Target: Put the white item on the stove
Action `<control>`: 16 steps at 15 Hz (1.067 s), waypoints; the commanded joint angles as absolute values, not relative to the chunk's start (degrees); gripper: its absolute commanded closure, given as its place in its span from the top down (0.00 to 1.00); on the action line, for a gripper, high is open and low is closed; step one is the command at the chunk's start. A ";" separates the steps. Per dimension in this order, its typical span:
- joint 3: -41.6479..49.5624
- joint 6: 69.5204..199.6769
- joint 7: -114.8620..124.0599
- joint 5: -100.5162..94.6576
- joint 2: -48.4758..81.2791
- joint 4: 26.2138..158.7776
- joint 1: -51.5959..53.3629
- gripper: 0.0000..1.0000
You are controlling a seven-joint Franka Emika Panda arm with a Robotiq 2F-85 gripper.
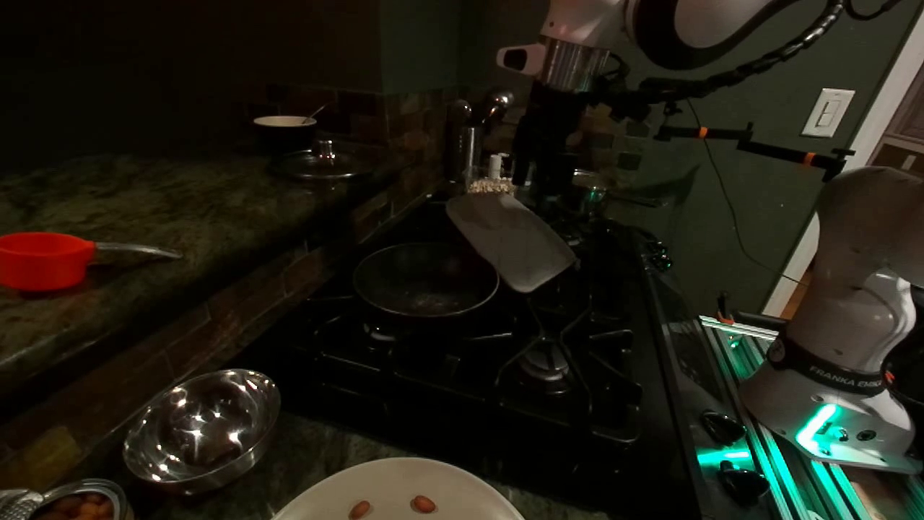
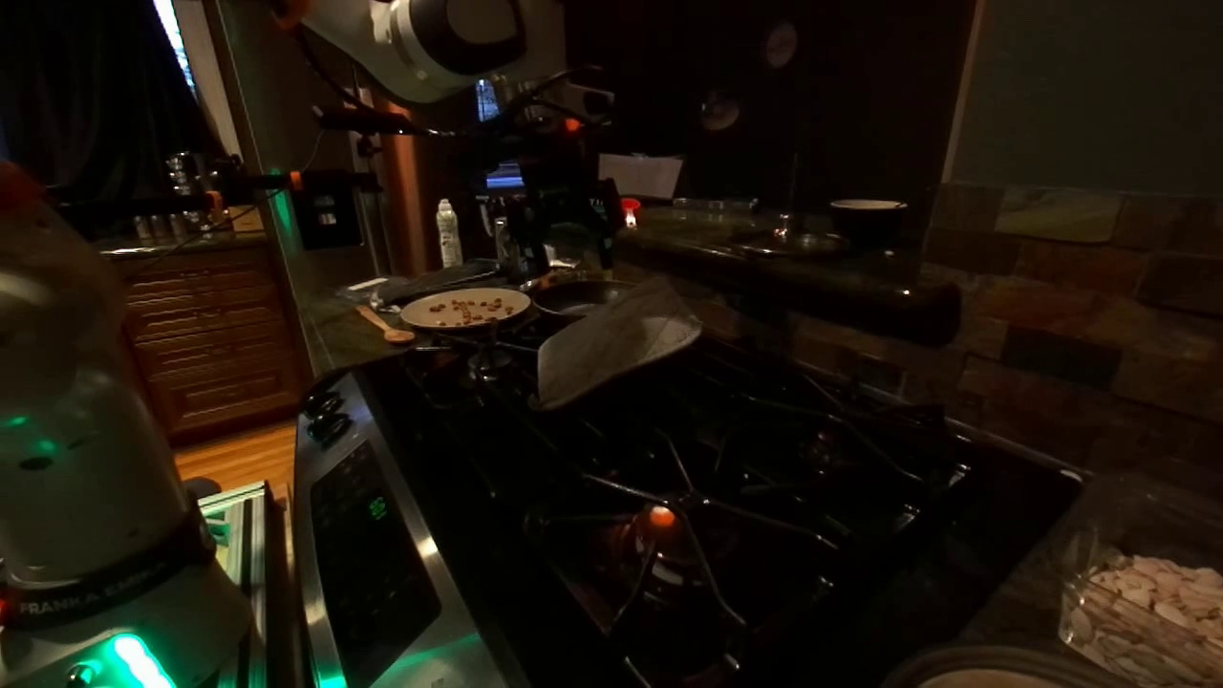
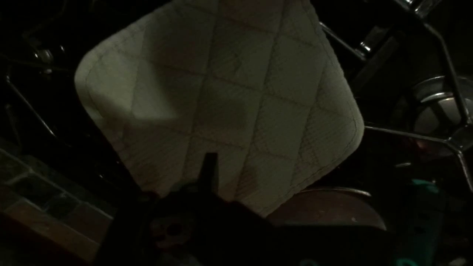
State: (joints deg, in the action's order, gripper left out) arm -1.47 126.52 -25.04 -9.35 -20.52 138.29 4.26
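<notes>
One arm [image 1: 583,23] points down, jaws spread above the tilted white quilted pad [image 1: 511,242].

Pad [image 1: 509,240] over stove [image 1: 447,375], near pan [image 1: 415,280]

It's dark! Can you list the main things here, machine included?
Stove: one, black, mid-scene
Frying pan: one, dark, on stove
Quilted pad: one, white, over stove
Plate: one, pale, beside stove
Nut-like bits: several, brown, on plate
Metal bowl: one, silver, beside stove
Wooden spoon: one, brown, near plate
Handled cup: one, red, on raised counter
Lid: one, dark, on raised counter
Small bowl: one, dark outside, on raised counter
Switch plate: one, white, on wall
Arm: one, mostly white, over stove
Gripper: one, black, near pad
</notes>
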 commanded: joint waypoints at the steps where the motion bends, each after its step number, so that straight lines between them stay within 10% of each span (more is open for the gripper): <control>1: 0.52 131.28 -35.15 -8.19 -16.30 137.65 7.53 1.00; 16: 2.25 140.30 -68.66 -4.24 -5.69 136.25 5.92 1.00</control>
State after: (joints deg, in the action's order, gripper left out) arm 2.45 139.28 -64.54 -6.53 -7.81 136.78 6.54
